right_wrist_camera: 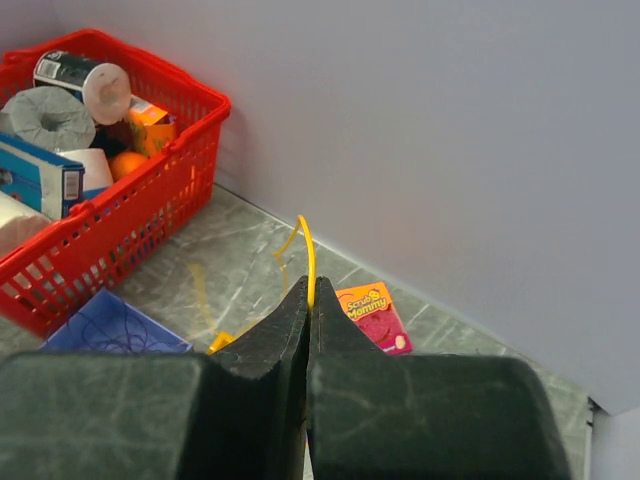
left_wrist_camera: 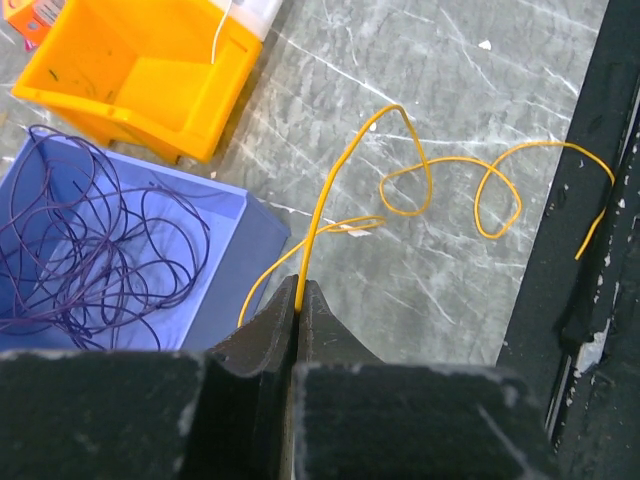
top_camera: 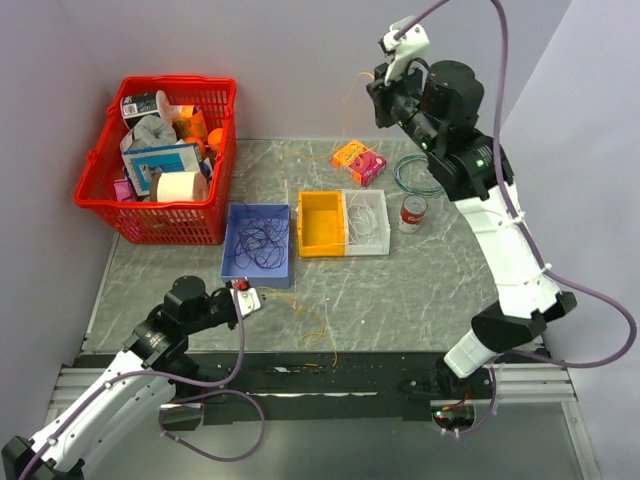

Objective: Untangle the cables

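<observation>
Where the left arm reaches in low at the near edge, left gripper (left_wrist_camera: 300,292) has its fingers pressed together, pinching the yellow cable (left_wrist_camera: 315,225) right at the tips. From the pinch the cable runs fwd over the table (top_camera: 400,290), makes two small loops lying flat, and its free end lies on the dark strip along the near edge. A 2nd strand curves out from beside the tips on the left.

Next back we see three bins in a row, mid-table:
- blue bin (top_camera: 258,277) on the left, purple cable (top_camera: 262,240) piled loose inside, all within the walls.
- yellow bin (top_camera: 322,225) beside it. We see no cable in it.
- clear bin (top_camera: 385,215) touching the yellow one's right side, white cable (top_camera: 365,225) looped inside.

A can (top_camera: 412,213) stands upright just right of the clear bin.

Further back are a teal wire coil (top_camera: 415,175), flat on the table, a pink/orange sponge pack (top_camera: 358,160) left of it, and a red basket (top_camera: 150,225) full of odds and ends at far left.

Right gripper (right_wrist_camera: 308,290) hangs high over the far-right part of the table, fingers pressed together on a yellow cable that pokes out between the tips, arcs up and drops away to the left. We can't tell whether it's the same strand the left one holds.
</observation>
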Tool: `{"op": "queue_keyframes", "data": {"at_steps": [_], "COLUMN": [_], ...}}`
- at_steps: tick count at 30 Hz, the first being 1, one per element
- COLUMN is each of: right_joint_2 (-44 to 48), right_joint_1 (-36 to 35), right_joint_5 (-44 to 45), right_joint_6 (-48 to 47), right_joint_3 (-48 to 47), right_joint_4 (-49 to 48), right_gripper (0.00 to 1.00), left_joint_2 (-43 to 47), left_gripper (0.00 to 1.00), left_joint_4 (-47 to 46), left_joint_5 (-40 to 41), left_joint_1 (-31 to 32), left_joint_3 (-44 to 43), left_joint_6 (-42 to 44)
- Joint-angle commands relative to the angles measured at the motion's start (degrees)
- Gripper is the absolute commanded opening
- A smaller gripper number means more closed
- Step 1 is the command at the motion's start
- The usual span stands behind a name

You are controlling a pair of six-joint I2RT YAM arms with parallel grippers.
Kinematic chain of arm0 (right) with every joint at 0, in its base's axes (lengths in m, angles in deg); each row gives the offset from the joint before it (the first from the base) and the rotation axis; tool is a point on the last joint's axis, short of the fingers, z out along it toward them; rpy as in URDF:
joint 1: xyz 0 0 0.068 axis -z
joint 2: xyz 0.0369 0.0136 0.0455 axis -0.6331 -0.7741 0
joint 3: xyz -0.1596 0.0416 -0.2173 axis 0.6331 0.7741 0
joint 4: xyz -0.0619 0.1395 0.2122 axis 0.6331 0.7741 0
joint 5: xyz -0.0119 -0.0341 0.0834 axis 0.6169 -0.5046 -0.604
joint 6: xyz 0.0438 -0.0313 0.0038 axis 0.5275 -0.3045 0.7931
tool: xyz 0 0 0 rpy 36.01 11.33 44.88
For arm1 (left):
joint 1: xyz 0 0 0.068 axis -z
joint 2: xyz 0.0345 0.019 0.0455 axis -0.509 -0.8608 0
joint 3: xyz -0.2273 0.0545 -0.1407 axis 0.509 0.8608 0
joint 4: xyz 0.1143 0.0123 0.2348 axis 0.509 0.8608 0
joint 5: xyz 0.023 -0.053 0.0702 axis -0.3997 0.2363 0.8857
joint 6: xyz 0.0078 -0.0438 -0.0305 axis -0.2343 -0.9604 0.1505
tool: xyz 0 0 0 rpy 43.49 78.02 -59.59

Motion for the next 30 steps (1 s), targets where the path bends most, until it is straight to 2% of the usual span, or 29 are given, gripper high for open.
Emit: {"op": "queue_keyframes", "data": {"at_steps": [1, 13, 30], "right_joint_2": [-2.2, -5.6, -5.8], "right_joint_1": [0.2, 0.2, 0.0], "right_joint_5": [-1.0, -2.7, -8.2], "right_joint_6": [1.8, 3.4, 4.9], "right_joint_3": [-5.0, -12.3, -12.4], "right_joint_4": [-3.8, -4.8, -12.6], "right_gripper": [0.0, 0.0, 0.0], "left_joint_2": [0.4, 0.8, 0.9], "left_gripper": [0.01, 0.01, 0.01], "left_joint_4": [-4.4, -5.6, -5.7], "left_joint_5": [-2.1, 0.3, 0.9], "left_joint_1": [-0.1, -0.2, -0.2], "left_joint_3": [0.3, 1.1, 1.3], "left_joint_6": [-1.1, -0.9, -0.8]}}
